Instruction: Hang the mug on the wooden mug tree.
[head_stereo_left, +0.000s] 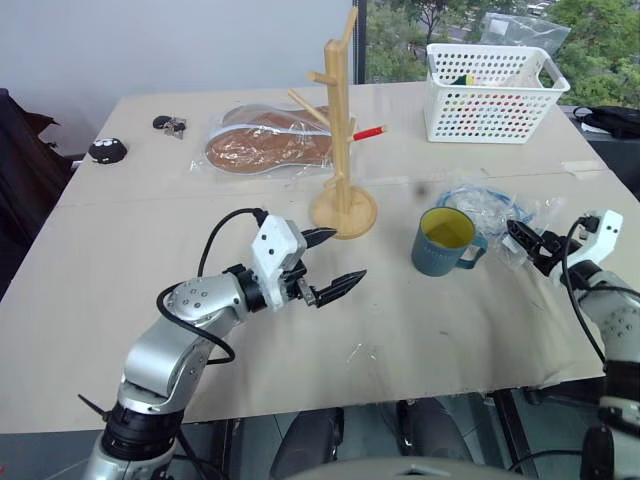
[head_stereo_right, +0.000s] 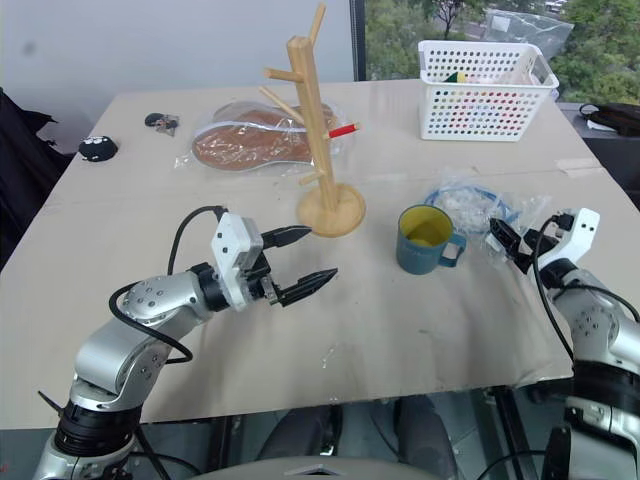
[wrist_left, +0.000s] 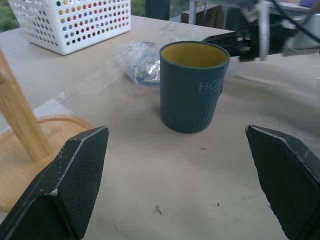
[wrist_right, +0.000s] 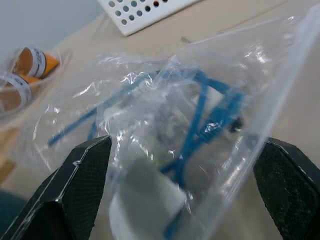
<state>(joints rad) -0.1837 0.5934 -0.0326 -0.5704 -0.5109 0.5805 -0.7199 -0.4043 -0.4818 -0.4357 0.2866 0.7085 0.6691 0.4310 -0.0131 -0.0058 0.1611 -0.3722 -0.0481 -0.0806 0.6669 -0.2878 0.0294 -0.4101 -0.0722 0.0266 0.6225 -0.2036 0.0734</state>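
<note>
I see the mug (head_stereo_left: 444, 241) upright on the bench (head_stereo_left: 120, 300) beside the wooden mug tree (head_stereo_left: 342, 130); left hand (head_stereo_left: 333, 262) and right hand (head_stereo_left: 523, 240) both gape wide, empty.

- The silver-jointed left arm reaches forward and inward, its black two-fingered left gripper (head_stereo_left: 333, 262) spread wide, empty.
- The right arm's black-fingered right gripper (head_stereo_right: 503, 238) points inward, fingers parted, gripping nothing.
</note>
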